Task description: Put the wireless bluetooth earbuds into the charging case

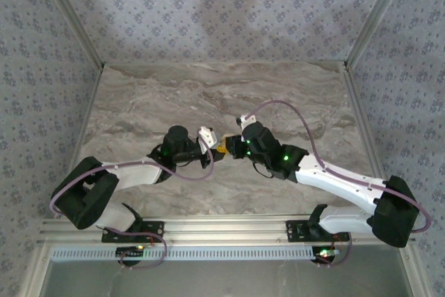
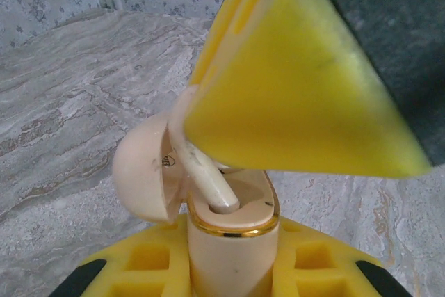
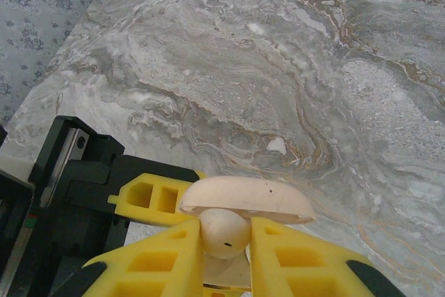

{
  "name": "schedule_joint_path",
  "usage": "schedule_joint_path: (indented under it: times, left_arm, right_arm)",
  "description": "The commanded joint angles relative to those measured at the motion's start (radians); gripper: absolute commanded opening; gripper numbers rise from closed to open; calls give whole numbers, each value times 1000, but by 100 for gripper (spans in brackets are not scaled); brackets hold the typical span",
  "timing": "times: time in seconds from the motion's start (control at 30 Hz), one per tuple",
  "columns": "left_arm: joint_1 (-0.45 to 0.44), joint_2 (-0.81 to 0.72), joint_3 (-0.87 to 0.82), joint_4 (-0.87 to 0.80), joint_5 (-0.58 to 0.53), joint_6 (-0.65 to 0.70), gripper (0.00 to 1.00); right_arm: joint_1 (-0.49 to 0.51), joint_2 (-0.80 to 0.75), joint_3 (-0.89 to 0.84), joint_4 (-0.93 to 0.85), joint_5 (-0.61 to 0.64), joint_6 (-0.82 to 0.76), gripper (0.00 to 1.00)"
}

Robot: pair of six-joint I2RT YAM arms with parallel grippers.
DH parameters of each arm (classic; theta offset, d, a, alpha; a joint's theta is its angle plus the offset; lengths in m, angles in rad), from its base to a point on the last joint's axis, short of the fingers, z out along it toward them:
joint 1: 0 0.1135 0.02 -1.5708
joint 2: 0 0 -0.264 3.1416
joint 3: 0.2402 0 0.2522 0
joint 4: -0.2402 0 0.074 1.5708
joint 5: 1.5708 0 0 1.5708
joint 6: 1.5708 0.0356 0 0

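Big and yellow, one finger (image 2: 299, 88) of the right gripper (image 3: 226, 247) leans in close over the charging case (image 2: 233, 241). That gripper is opening around one earbud (image 2: 208, 172). The earbud's white stem is already poking down into the open top of the case. It looks partway in, not all the way down yet.

The left gripper (image 2: 233, 276) is squeezed shut around the body of the case and holds it upright. The round lid (image 2: 142, 172) is flipped open to one side, so nothing blocks the way. Seen from above, the two grippers meet nose to nose near the middle of the table (image 3: 278, 67).

I'd say the job is well on: the case is open and one earbud is nearly home. What is left is to push it down. I cannot tell if another earbud already sits inside. A small white speck (image 3: 277, 145) lies on the table farther off, too small to say what it is.
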Motion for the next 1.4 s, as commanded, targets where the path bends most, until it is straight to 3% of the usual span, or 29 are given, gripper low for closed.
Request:
schedule_joint_path:
  times: [0.0, 0.97, 1.37]
  left_arm:
    - [-10, -28, 33, 82, -7, -22, 13]
    - [-10, -73, 29, 101, -8, -36, 13]
    - [-10, -93, 28, 50, 0, 8, 13]
  right_arm:
    - [14, -16, -26, 5, -36, 13, 24]
    - [-30, -67, -99, 112, -175, 22, 26]
    - [-58, -67, -63, 101, -202, 24, 38]
